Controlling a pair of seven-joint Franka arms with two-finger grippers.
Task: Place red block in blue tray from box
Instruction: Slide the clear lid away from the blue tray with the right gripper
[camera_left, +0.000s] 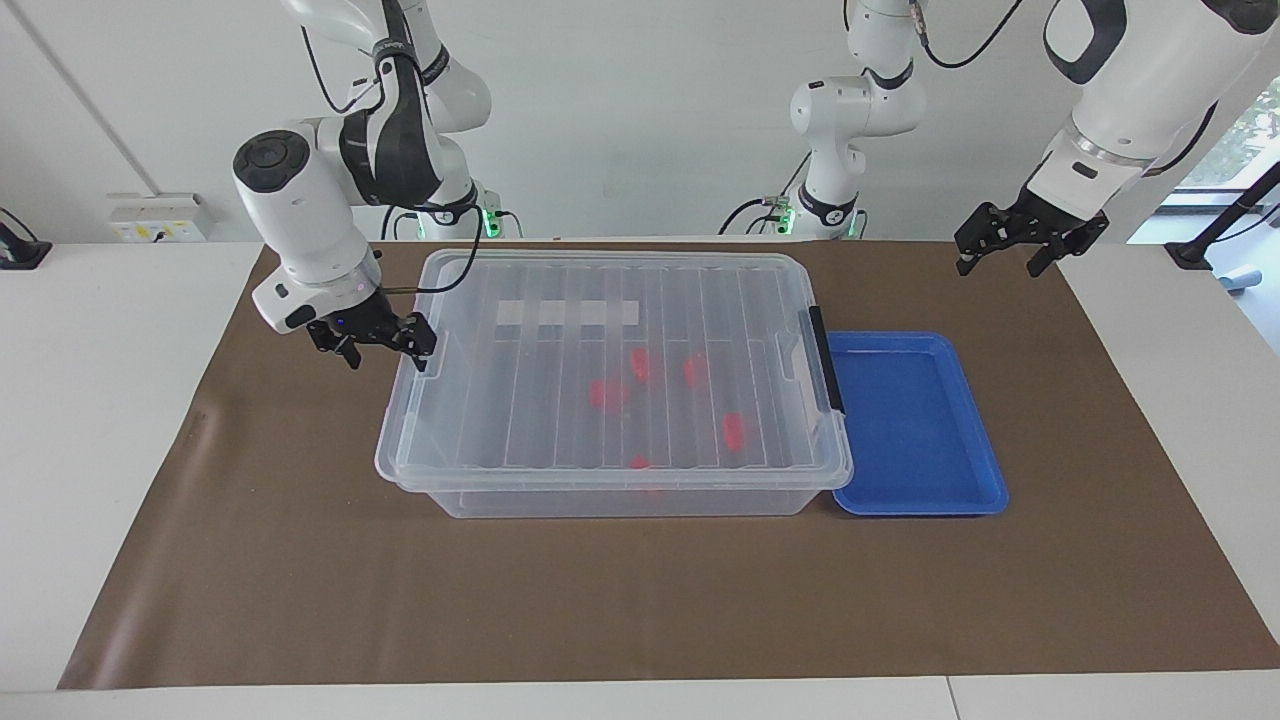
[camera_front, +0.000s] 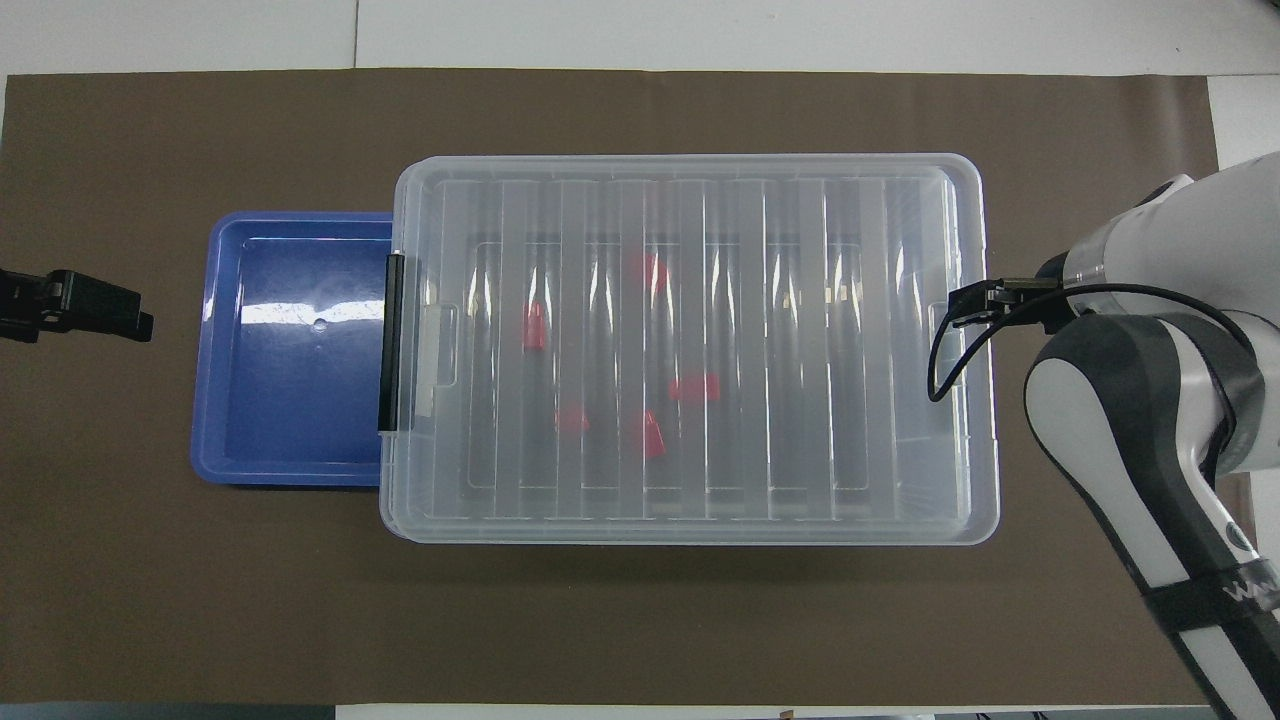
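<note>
The clear box (camera_left: 600, 498) (camera_front: 690, 535) stands mid-mat with its ribbed lid (camera_left: 540, 390) shut. Several red blocks lie inside, among them one (camera_left: 733, 430) (camera_front: 535, 326) near the black latch (camera_left: 826, 360) (camera_front: 391, 342). The blue tray (camera_left: 915, 420) (camera_front: 290, 380) is bare and touches the box's latch end. My right gripper (camera_left: 385, 355) hangs open at the lid's edge on the box's other end; in the overhead view its arm covers most of it. My left gripper (camera_left: 1000, 262) (camera_front: 100, 305) waits open in the air over the mat beside the tray.
A brown mat (camera_left: 640, 600) covers the white table (camera_left: 90, 420). A white label strip (camera_left: 566, 313) shows through the lid. The arm bases (camera_left: 825, 205) stand at the table's robot edge. Bare mat stretches from the box to the edge farthest from the robots.
</note>
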